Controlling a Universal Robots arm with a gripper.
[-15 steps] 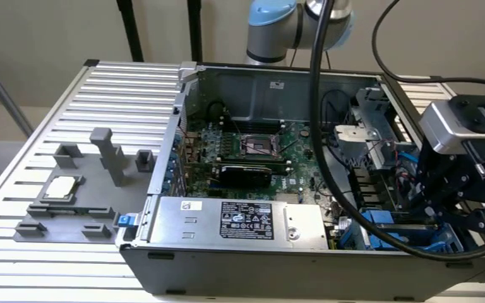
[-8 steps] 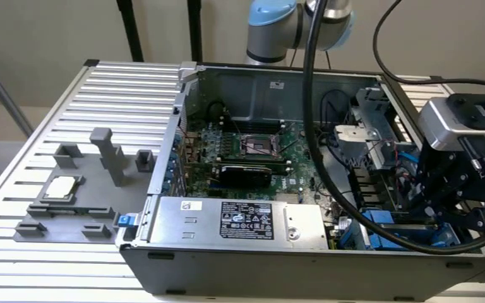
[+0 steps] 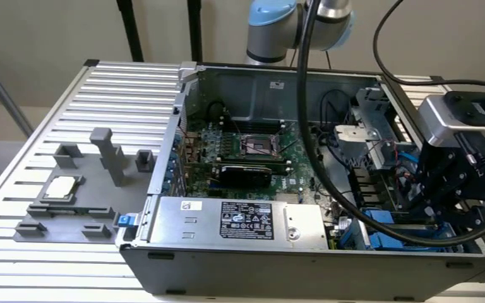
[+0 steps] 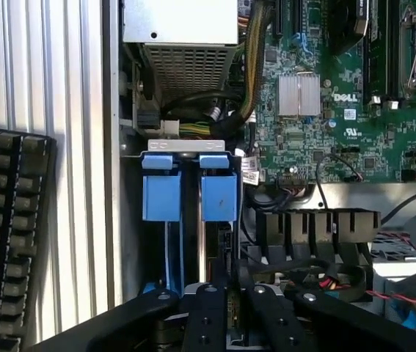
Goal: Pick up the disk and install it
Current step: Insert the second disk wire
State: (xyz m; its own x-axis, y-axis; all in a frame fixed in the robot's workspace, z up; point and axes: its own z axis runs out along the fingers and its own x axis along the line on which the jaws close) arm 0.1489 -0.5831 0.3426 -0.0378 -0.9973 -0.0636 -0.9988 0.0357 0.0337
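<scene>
Ribbed metal table (image 3: 48, 120), beige wall behind. Open PC case (image 3: 310, 265) on it. Gripper (image 4: 226, 312) down in the drive bay, fingers closed just above the blue-framed disk (image 4: 219, 194).

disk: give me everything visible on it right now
The disk stands on edge in the drive bay at the case's front corner, beside a second blue carrier. Its bright blue plastic carrier shows as a flat tab with a smaller latch piece above; a thin silver-grey edge runs down between the blue rails. The gripper is directly over its near end; contact is hidden.
</scene>
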